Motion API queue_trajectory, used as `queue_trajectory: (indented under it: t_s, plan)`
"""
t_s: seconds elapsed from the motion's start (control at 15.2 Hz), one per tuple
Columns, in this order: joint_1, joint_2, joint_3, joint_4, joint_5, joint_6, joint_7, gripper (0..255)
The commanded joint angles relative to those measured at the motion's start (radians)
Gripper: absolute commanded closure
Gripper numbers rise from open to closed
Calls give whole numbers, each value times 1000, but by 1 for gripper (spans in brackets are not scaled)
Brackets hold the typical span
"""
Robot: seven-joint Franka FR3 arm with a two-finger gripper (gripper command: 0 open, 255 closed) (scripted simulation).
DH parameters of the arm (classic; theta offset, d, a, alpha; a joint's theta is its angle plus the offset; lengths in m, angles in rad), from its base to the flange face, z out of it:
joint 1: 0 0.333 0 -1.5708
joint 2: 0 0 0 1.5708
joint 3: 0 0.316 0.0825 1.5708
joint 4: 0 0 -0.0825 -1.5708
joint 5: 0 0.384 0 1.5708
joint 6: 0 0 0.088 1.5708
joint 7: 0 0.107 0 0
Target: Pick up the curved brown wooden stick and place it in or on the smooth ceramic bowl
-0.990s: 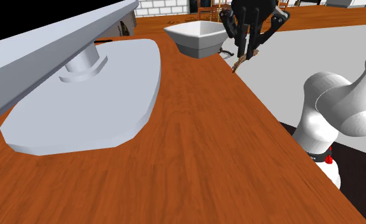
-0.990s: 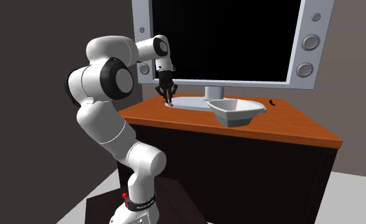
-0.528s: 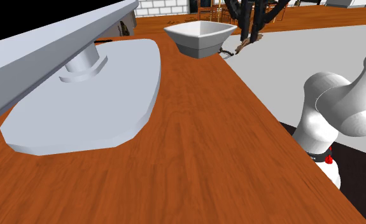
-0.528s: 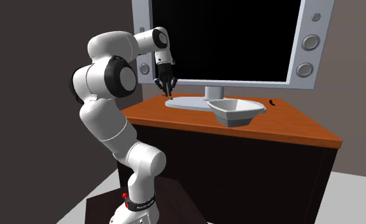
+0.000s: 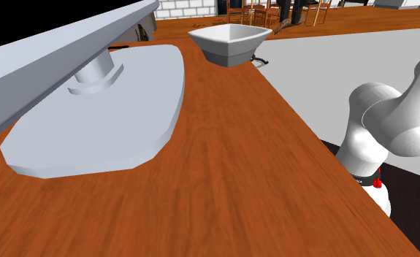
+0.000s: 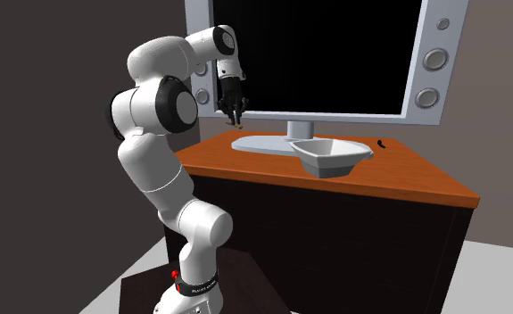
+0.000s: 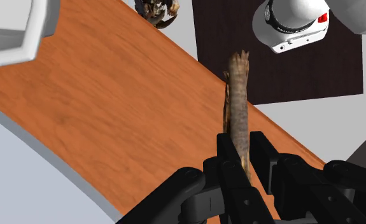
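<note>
The curved brown stick juts out from between my black fingers, which clasp its lower end; my gripper is shut on it. It hangs in the air above the near edge of the wooden tabletop. In the second exterior view my gripper is raised well above the table's left end, in front of the monitor's lower left corner. The pale angular bowl stands on the table to the right of the gripper in that view. It sits at the far end in the shoulder view, bowl.
A big monitor on a grey foot takes up the back of the tabletop. A small dark object lies at the table's edge beside the bowl. The arm's stand is on the floor below.
My gripper has risen with the stick from just above the tabletop to high above it, leaving the top of the shoulder view. Bowl and table are unchanged.
</note>
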Motion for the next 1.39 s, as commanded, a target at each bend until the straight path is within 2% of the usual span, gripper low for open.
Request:
queue_trajectory:
  t_s: [0.0, 0.66, 1.32]
  plan:
    - [-2, 15, 2, 39, -3, -24, -1, 255]
    - [-60, 100, -177, 81, -116, 50, -248, 255]
    - [-132, 290, -337, 253, -169, 115, -483, 255]
